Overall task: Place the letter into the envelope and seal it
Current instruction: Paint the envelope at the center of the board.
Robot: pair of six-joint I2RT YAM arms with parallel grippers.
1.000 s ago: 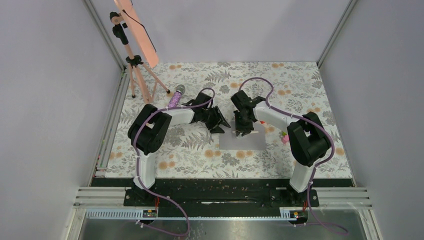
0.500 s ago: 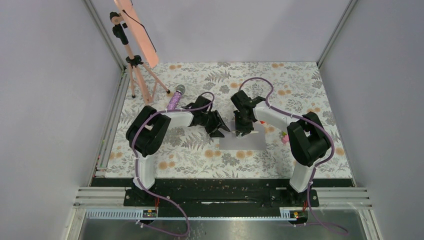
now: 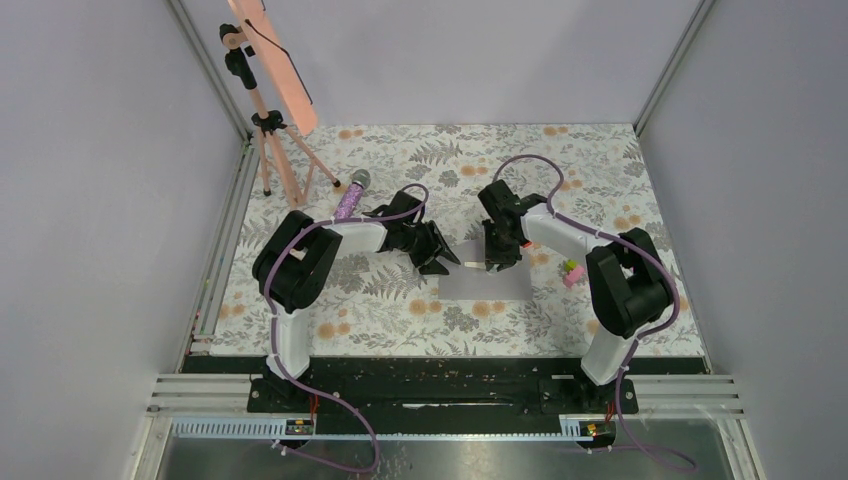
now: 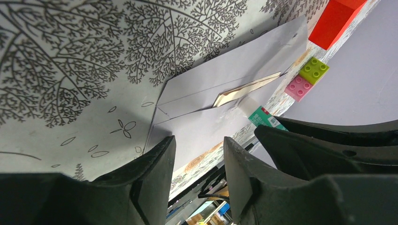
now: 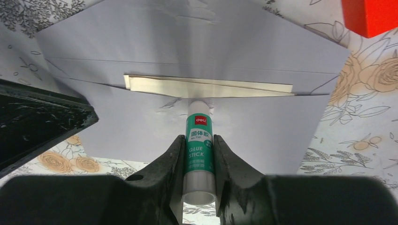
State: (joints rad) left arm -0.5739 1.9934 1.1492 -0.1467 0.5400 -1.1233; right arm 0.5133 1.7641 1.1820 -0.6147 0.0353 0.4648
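Note:
The grey-lilac envelope (image 3: 485,285) lies flat on the floral cloth between my two arms. From its opening (image 5: 187,42) peeks a narrow cream strip of the letter (image 5: 206,86), which also shows in the left wrist view (image 4: 244,91). My right gripper (image 5: 199,140) is shut on a green glue stick (image 5: 199,140), and the stick's white tip touches the grey paper just below the letter's edge. My left gripper (image 4: 199,145) is open and holds nothing. It hovers low over the envelope's left end (image 4: 202,126). From above, the left gripper (image 3: 443,262) and right gripper (image 3: 499,263) flank the envelope's far edge.
A red block (image 5: 371,16) sits just past the envelope's right corner, with green and pink toy bricks (image 3: 572,272) beside it. A purple microphone (image 3: 352,195) lies at the back left near a tripod (image 3: 270,130). Walls enclose the table.
My right gripper has slid a little to the right along the envelope with the glue stick. My left gripper edged slightly nearer and then stayed put.

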